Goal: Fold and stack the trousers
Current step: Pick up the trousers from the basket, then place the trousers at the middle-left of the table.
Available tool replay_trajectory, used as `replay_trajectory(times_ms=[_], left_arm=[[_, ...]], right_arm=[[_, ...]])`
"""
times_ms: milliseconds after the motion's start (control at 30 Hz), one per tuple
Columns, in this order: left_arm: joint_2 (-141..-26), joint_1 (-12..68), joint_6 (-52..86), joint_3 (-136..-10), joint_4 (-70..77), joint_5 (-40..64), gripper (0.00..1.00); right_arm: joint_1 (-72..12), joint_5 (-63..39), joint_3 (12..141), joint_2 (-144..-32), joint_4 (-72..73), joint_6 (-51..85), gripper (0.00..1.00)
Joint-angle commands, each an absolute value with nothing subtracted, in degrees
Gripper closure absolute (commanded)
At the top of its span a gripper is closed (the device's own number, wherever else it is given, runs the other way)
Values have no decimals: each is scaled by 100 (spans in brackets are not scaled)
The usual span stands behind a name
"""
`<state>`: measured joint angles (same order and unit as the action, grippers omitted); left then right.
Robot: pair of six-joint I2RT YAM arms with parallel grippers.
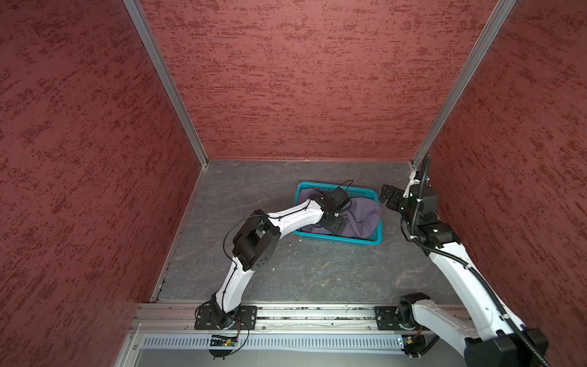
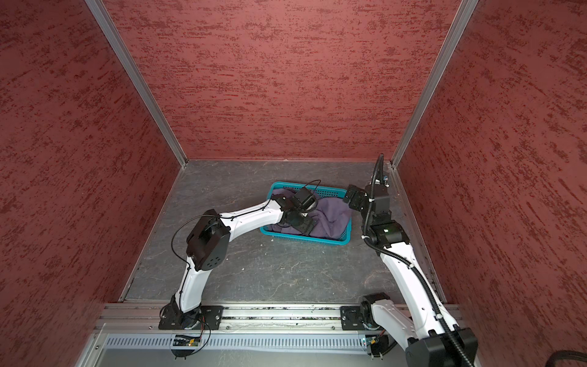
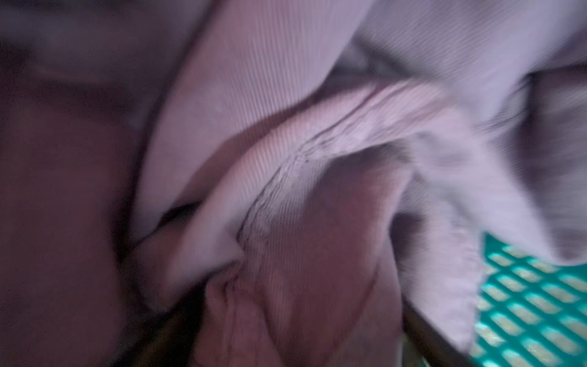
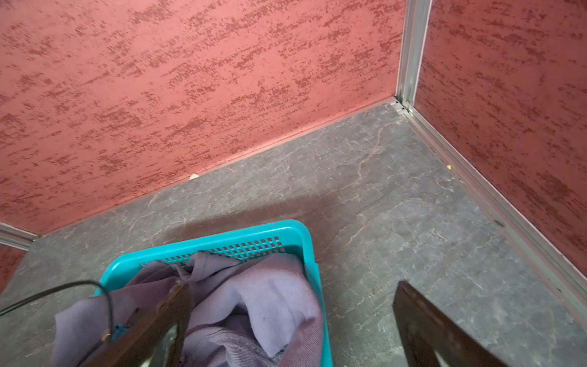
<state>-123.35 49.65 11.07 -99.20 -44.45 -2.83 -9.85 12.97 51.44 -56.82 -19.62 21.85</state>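
Observation:
The muted purple trousers [image 1: 362, 216] [image 2: 333, 213] lie bunched in a teal mesh basket [image 1: 336, 187] [image 2: 330, 190] at the back right of the table. My left gripper [image 1: 338, 227] [image 2: 306, 227] reaches down into the basket and is sunk in the cloth. Blurred folds and a seam of the trousers [image 3: 286, 127] fill the left wrist view and partly hide the jaws. A patch of basket mesh [image 3: 533, 302] shows beside them. My right gripper [image 1: 389, 195] [image 2: 352, 198] [image 4: 292, 305] hovers open over the basket's right end, one finger above the trousers [image 4: 270, 292], the other beyond the basket rim [image 4: 222, 238].
Red textured walls [image 1: 286, 79] close the grey stone-patterned table [image 1: 286, 270] at the back and on both sides. An aluminium rail [image 1: 317, 313] carrying both arm bases runs along the front. The left arm's elbow [image 1: 254, 241] stands over the table's left middle.

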Motion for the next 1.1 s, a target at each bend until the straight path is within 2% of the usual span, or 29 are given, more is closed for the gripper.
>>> replay_trajectory(times_ms=[0,33,100,300,467,633,767,900,1067], left_arm=[[-12187,4854,1082,-10234,-4579,-142,83],[-12061,4809,1058,-10321,-4595,-128,91],[-11720,4674,990,-10604,-4646,-175,100],[-10275,3834,1060,-11467,-4620,75,100],[-8956,3470,556,-11682,-4447,-1004,100],[-7239,2890,554,-10592,-3596,-1824,100],[-6207,2297,779,-9594,-3219,-1969,100],[-6033,1885,1096,-9131,-3605,-1681,100],[-6426,1597,1501,-8437,-3933,-1085,100]], right_arm=[[-976,1645,5023,-5604,-2123,2214,1],[-971,1659,4998,-5591,-2102,2209,1],[-975,1678,4977,-5589,-2060,2232,1],[-973,1613,4941,-5669,-1884,2320,1],[-971,1486,4878,-5795,-1828,2363,1],[-968,1334,4815,-5979,-1712,2455,1],[-975,1085,4823,-6192,-1573,2579,1],[-969,744,4964,-6488,-1558,2669,1],[-975,554,4998,-6629,-1561,2766,1]])
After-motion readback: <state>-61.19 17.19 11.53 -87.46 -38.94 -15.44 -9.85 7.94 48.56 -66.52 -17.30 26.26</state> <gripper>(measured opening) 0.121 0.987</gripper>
